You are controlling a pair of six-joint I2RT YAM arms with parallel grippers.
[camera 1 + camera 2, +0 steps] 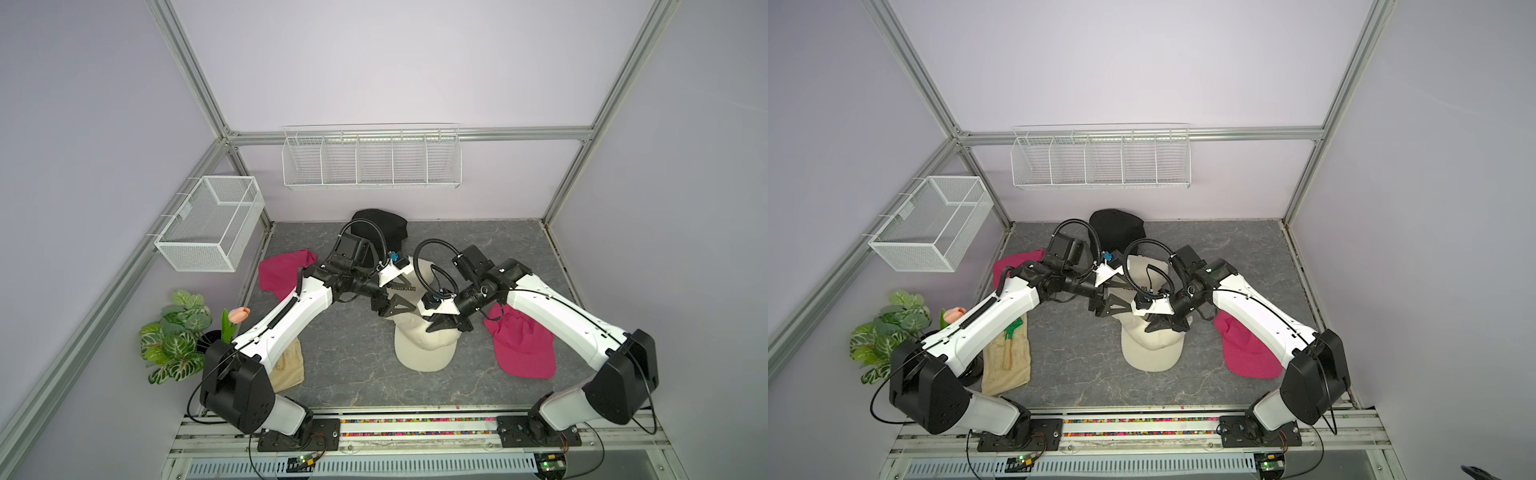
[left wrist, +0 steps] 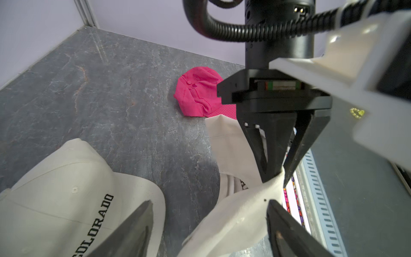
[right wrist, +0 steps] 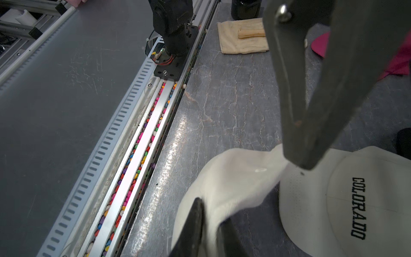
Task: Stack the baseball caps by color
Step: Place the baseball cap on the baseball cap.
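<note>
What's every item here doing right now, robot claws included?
Right gripper: shut, pinching a cream cap.
Left gripper: open, straddling that cap's fabric.
Lettered cream cap: sitting on the table.
Pink caps: lying apart, not stacked.
Black cap: resting at the back.
Cloth bag: flat on the table.
Mesh basket: empty.
Wire shelf: empty.

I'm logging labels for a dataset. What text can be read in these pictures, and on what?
"COLORADO": black letters on a cream cap, left wrist view.
"COLORADO": on a cream cap, right wrist view; perhaps the same cap.
Letter fragment on another cream cap: mostly hidden, unreadable.
Lettering on the cap in a top view: blurred, partly covered.
Nothing else readable.
</note>
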